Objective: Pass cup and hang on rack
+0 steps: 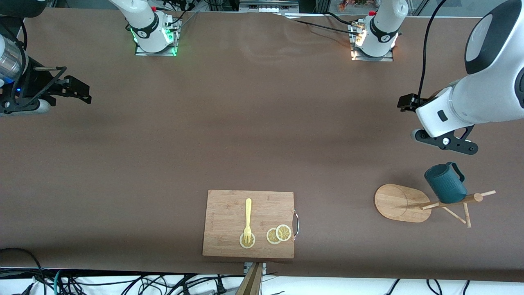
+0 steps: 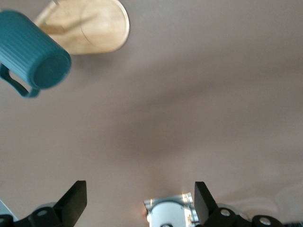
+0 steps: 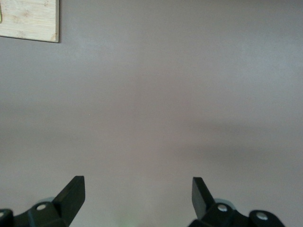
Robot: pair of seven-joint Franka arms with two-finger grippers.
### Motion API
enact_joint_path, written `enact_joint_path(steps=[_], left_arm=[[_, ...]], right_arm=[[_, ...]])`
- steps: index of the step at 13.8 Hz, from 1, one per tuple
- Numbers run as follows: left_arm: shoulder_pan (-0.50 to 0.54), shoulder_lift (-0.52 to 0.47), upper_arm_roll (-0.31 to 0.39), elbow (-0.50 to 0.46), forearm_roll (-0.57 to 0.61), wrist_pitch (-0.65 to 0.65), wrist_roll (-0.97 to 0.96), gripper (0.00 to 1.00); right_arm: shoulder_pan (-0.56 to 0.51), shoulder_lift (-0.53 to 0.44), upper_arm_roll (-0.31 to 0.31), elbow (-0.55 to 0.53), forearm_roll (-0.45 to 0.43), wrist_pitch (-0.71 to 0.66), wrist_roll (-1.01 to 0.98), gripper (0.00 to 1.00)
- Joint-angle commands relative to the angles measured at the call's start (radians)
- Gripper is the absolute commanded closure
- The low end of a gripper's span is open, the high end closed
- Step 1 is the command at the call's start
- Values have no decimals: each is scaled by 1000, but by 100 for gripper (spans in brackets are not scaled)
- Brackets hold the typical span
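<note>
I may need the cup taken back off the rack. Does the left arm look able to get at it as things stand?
Probably yes. The left gripper hangs open over bare table, with nothing between it and the cup hanging on the rack. The cup's handle faces the arm's way.

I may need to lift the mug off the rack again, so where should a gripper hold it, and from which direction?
Probably across the mug's ribbed body, coming from above. It hangs tilted on a peg of the rack, its handle pointing away from the front camera, so the round wall offers two opposing sides. The open left gripper is the closer one; the right gripper waits, open, over bare table.
</note>
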Motion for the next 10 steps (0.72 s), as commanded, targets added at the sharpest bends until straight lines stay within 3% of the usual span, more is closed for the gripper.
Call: enact_joint_path(steps=[1,3,7,10], left_arm=[[0,-217,67,-312,-21,246,-2,0],[37,-359,72,-538,-56,460,-3,0],[65,-544,74,-813,-103,621,-63,0],[68,-553,66,-837,-104,631,-80,0]], right_arm=[[-10,1,9,7,18,8,-8,0],[-9,1,9,7,18,9,-6,0],[-10,3,9,6,24,9,-8,0],[-10,3,9,6,24,3,-8,0]])
